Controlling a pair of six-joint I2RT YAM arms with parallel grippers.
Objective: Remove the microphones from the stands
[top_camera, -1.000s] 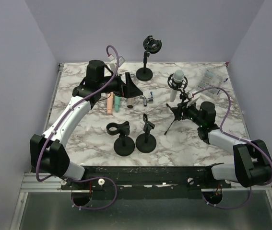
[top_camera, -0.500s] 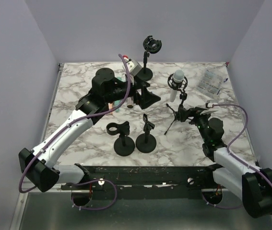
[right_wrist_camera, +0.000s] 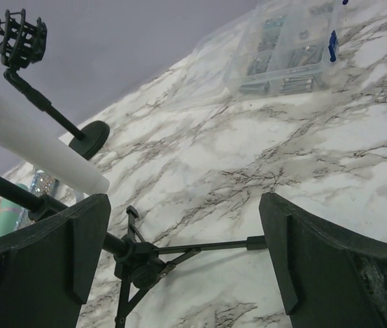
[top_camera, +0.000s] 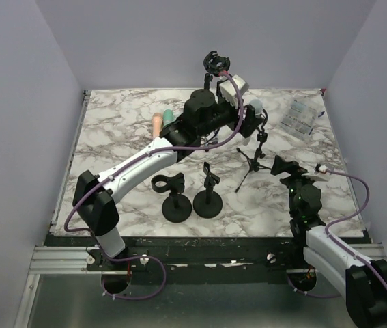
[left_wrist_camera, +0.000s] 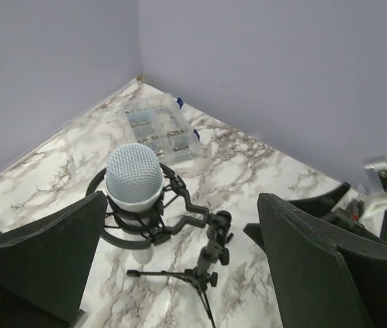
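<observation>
Left wrist view: left gripper (left_wrist_camera: 181, 225) is hovering with jaws spread wide, microphone (left_wrist_camera: 134, 179) framed between the fingers, untouched.
Microphone is sitting head-up in its shock mount (left_wrist_camera: 177, 198) on the tripod stand (left_wrist_camera: 211, 249), toward the far-right corner of the counter (left_wrist_camera: 261, 171). Clear compartment box (left_wrist_camera: 159, 128) by that corner is holding small metal parts, too small to identify. Right gripper (right_wrist_camera: 183, 225) is facing the tripod stand's legs, jaws released, gripping nothing.

Right wrist view: microphone (right_wrist_camera: 36, 145) head cut off
</observation>
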